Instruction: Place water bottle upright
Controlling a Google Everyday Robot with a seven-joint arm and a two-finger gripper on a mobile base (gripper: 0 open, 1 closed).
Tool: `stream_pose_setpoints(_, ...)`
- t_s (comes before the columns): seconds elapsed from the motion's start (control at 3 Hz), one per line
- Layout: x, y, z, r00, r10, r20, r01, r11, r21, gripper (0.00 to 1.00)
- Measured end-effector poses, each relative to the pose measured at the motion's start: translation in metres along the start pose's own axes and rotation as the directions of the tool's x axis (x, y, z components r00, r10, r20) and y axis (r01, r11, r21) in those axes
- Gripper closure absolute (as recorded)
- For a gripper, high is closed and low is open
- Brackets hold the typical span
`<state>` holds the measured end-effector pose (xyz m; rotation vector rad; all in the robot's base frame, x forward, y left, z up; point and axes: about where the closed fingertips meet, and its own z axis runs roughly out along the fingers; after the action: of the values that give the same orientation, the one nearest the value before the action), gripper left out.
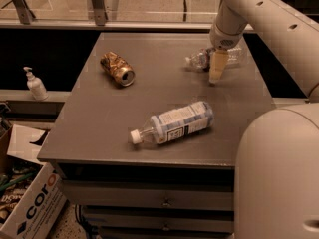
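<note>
Currently, a grey table (94, 133) is seen from above and in front, with a white robot arm reaching in from the upper right. The water bottle (200, 59), small, clear and ribbed, lies on its side near the table's far right edge. What seems to be its capped end points left, and its body is partly hidden behind the gripper (215, 73). The gripper points downward just in front of the bottle, close to the tabletop; whether it is spread or closed cannot be told, and it appears to hold nothing. A crushed gold can (117, 68) lies to the far left, and a larger labelled bottle (175, 123) lies near the front. The small bottle is probably light, thin-walled and easily squashed, smooth and apt to roll. A gentle hold across the ribbed middle looks safest.
</note>
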<state>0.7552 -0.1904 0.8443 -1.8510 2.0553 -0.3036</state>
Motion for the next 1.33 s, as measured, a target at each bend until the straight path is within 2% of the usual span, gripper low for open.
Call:
stream_pose_setpoints(0.33, 0.0092, -0.0015, 0.0139, 0.999, -0.006, -0.044, 0.005, 0.9998, -0.017, 0.00)
stream_pose_setpoints(0.67, 0.0140, -0.0017, 0.0197, 0.999, -0.011, -0.046, 0.009, 0.9990, -0.044, 0.00)
stream_pose_setpoints(1.0, 0.0160, -0.0037, 0.0191, 0.999, -0.016, -0.033, 0.015, 0.9984, -0.054, 0.17)
stream_pose_setpoints(1.33, 0.0191, -0.0054, 0.0164, 0.999, -0.014, -0.030, 0.013, 0.9984, -0.055, 0.41)
